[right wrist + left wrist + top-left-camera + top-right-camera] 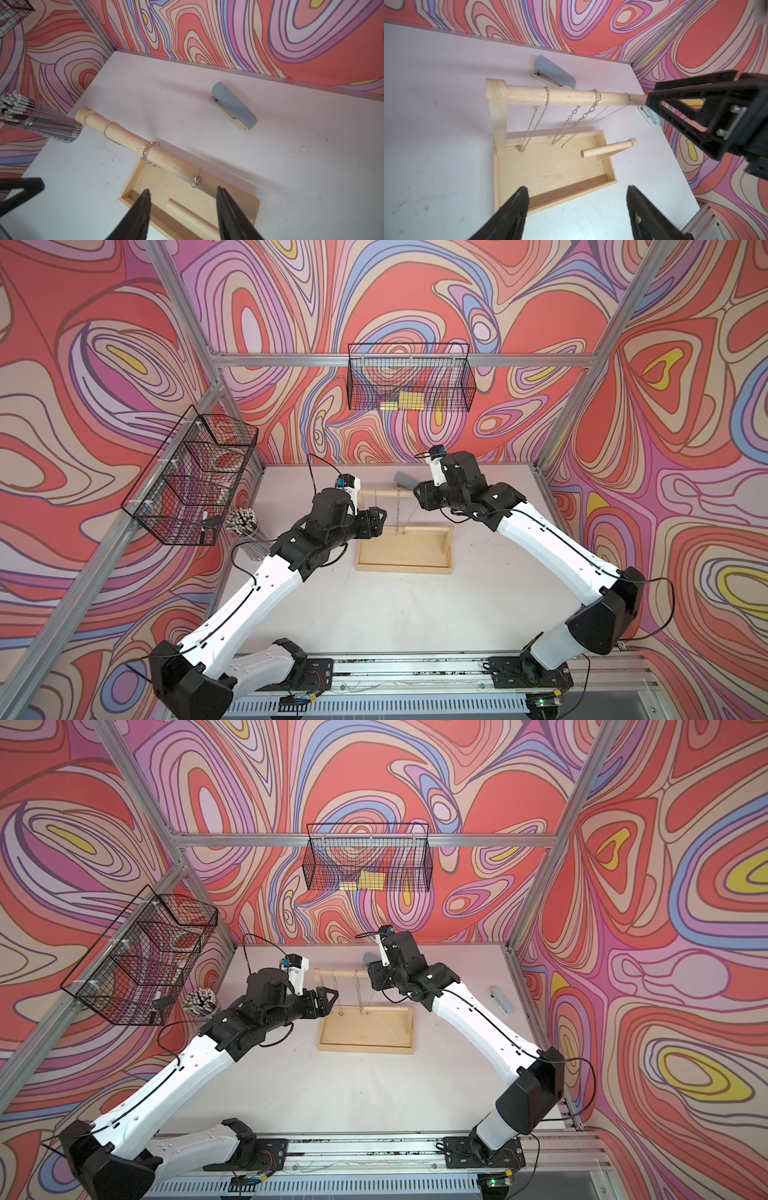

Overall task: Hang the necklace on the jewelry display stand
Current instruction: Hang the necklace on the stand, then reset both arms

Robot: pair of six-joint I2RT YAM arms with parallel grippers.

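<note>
The pale wooden jewelry display stand (pixel 403 562) (pixel 365 1038) stands mid-table. Its long bar (pixel 566 96) (pixel 124 136) carries three hanging chains. A ball chain (pixel 547 97) is nearest the upright and a link chain (pixel 598 99) hangs in the middle. The thin necklace (pixel 630 96) is draped near the free end, its clasp (pixel 197 180) lying on the bar. My right gripper (pixel 182 193) (pixel 419 497) is open just in front of that clasp, holding nothing. My left gripper (pixel 577 193) (pixel 332 999) is open and empty beside the upright, above the tray's edge.
One blue-grey stapler (pixel 233 106) (pixel 553 72) lies behind the stand, and a second stapler (pixel 500 999) lies by the right wall. A cup of pencils (pixel 245 526) stands at the left. Wire baskets (pixel 195 477) (pixel 409 381) hang on the left and back walls.
</note>
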